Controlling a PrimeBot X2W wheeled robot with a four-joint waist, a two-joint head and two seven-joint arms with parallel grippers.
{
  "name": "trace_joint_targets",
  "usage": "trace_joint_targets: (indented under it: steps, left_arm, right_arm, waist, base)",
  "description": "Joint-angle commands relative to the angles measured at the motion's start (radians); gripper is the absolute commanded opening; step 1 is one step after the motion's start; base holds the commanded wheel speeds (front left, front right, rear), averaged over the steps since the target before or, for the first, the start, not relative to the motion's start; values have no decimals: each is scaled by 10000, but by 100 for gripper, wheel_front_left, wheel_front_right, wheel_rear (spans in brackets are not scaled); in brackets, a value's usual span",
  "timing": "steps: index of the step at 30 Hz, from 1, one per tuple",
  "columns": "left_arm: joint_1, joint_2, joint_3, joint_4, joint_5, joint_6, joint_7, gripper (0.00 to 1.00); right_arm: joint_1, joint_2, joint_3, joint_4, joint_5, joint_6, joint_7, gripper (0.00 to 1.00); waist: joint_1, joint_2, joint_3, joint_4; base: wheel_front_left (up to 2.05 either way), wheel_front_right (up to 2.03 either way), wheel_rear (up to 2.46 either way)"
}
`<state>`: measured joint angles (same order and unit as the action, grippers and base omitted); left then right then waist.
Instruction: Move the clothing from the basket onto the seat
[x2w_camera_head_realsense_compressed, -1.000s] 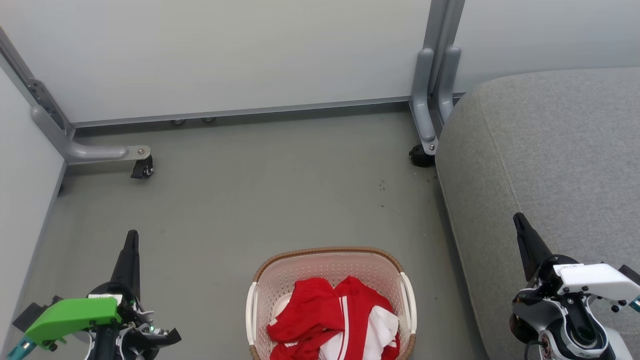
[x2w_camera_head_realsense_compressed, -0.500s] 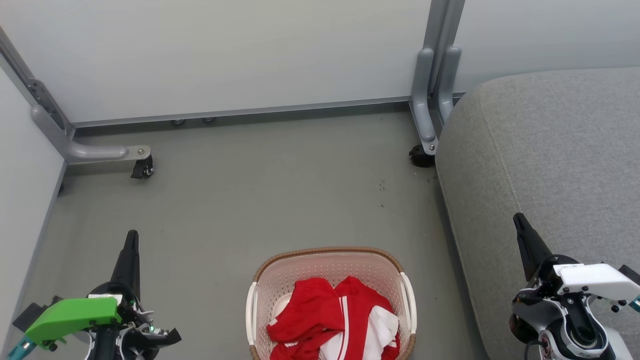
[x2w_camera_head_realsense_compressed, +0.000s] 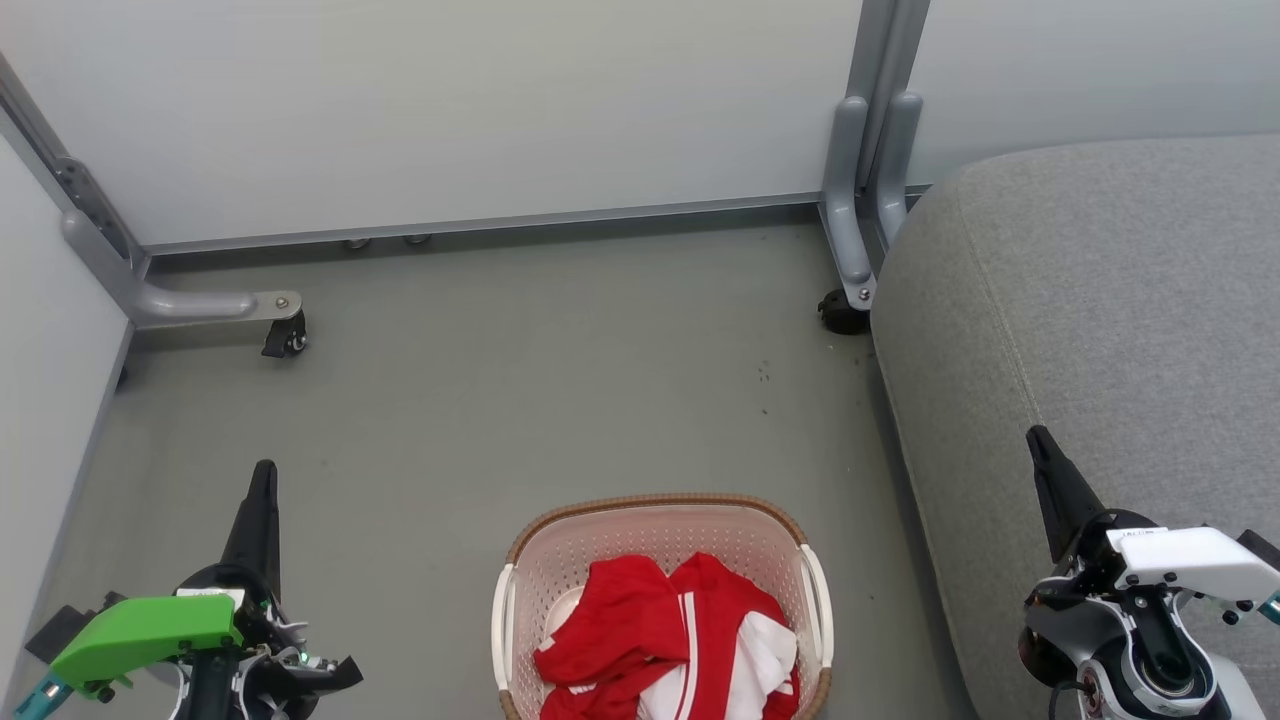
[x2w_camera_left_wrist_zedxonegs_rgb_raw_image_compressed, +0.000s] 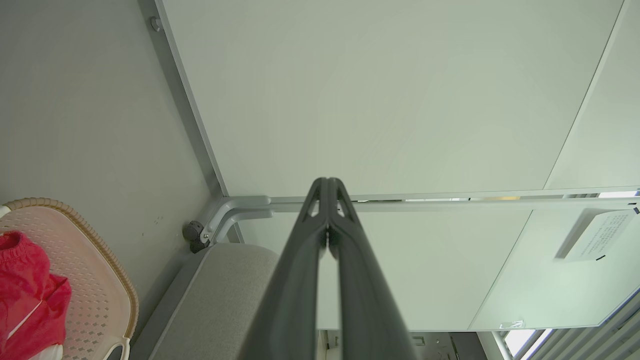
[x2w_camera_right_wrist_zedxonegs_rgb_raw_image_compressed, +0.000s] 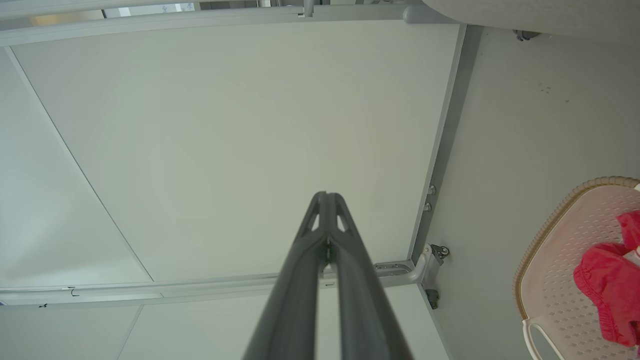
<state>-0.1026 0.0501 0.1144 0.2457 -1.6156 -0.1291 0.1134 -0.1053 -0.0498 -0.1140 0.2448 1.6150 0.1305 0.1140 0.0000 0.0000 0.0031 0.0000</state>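
Observation:
Red clothing (x2w_camera_head_realsense_compressed: 665, 640) with white panels and stripes lies bunched in the cream perforated basket (x2w_camera_head_realsense_compressed: 655, 525), which stands on the floor at the bottom centre of the head view. The grey woven seat (x2w_camera_head_realsense_compressed: 1100, 320) fills the right side, beside the basket. My left gripper (x2w_camera_head_realsense_compressed: 264, 475) is at the lower left, shut and empty, well left of the basket. My right gripper (x2w_camera_head_realsense_compressed: 1035, 440) is shut and empty over the seat's front part. The left wrist view catches the basket (x2w_camera_left_wrist_zedxonegs_rgb_raw_image_compressed: 100, 280), clothing (x2w_camera_left_wrist_zedxonegs_rgb_raw_image_compressed: 30, 300) and seat (x2w_camera_left_wrist_zedxonegs_rgb_raw_image_compressed: 225, 300). The right wrist view has the basket (x2w_camera_right_wrist_zedxonegs_rgb_raw_image_compressed: 560, 260) and clothing (x2w_camera_right_wrist_zedxonegs_rgb_raw_image_compressed: 607, 280).
Pale partition panels (x2w_camera_head_realsense_compressed: 450, 110) close off the back and left. Their grey metal feet with castors (x2w_camera_head_realsense_compressed: 285, 340) (x2w_camera_head_realsense_compressed: 842, 312) stand on the grey floor (x2w_camera_head_realsense_compressed: 560, 380). One foot sits right at the seat's far corner.

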Motion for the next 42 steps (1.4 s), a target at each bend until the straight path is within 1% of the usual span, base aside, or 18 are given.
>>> trace_joint_targets:
  steps: [1,11,12,13,14,15,16,18,20,25,27,35,42]
  left_arm:
    - [-169,12,2,0,75,-59,24,0]
    - [-169,12,2,0,75,-59,24,0]
    - [19,-8,-9,39,-1,4,-2,0]
    - [77,-21,-12,126,-1,6,-4,100]
    - [155,-48,-15,224,-2,17,-2,100]
    - [206,-63,-31,278,2,21,-9,0]
    - [249,-74,-58,325,16,26,-29,100]
    - [224,-67,-165,283,113,25,-133,100]
    - [180,-44,-297,242,433,23,-300,100]
    - [133,-50,-281,-2,1833,21,-580,100]
    - [134,-55,-319,-158,2446,46,-683,100]
    - [136,-48,-802,-733,4477,264,-1039,100]
    - [109,94,-1316,-1030,5856,617,-1316,100]
  right_arm:
    - [-95,-19,3,15,-65,5,13,0]
    - [-95,-19,4,15,-65,5,13,0]
    - [17,11,4,35,6,0,-1,0]
    - [64,36,3,118,6,-2,-5,100]
    - [139,63,6,211,6,-2,-8,100]
    - [197,80,16,253,6,-2,-13,0]
    - [246,93,32,303,0,-2,-24,100]
    - [237,80,107,245,-69,-2,-107,100]
    - [218,12,286,196,-325,-2,-299,100]
    - [163,-43,389,133,-1522,-1,-588,100]
    - [163,-44,435,46,-2170,-1,-690,100]
    - [222,-58,716,-427,-4329,0,-1048,100]
    - [259,-97,954,-694,-5691,0,-1322,100]
  waist:
    - [0,0,0,0]
    - [0,0,0,0]
    - [0,0,0,0]
    - [0,0,1,0]
    - [0,0,0,0]
    - [0,0,2,-1]
    - [0,0,4,-1]
    - [0,0,4,-2]
    - [0,0,6,-2]
    - [0,0,13,-3]
    - [0,0,17,-2]
    - [0,0,44,6]
    - [0,0,68,7]
  base:
    - [0,0,0]
    - [0,0,0]
    - [0,0,0]
    - [0,0,0]
    - [0,0,0]
    - [0,0,0]
    - [0,0,0]
    - [0,0,0]
    - [0,0,0]
    - [0,0,0]
    - [0,0,0]
    - [0,0,0]
    - [0,0,0]
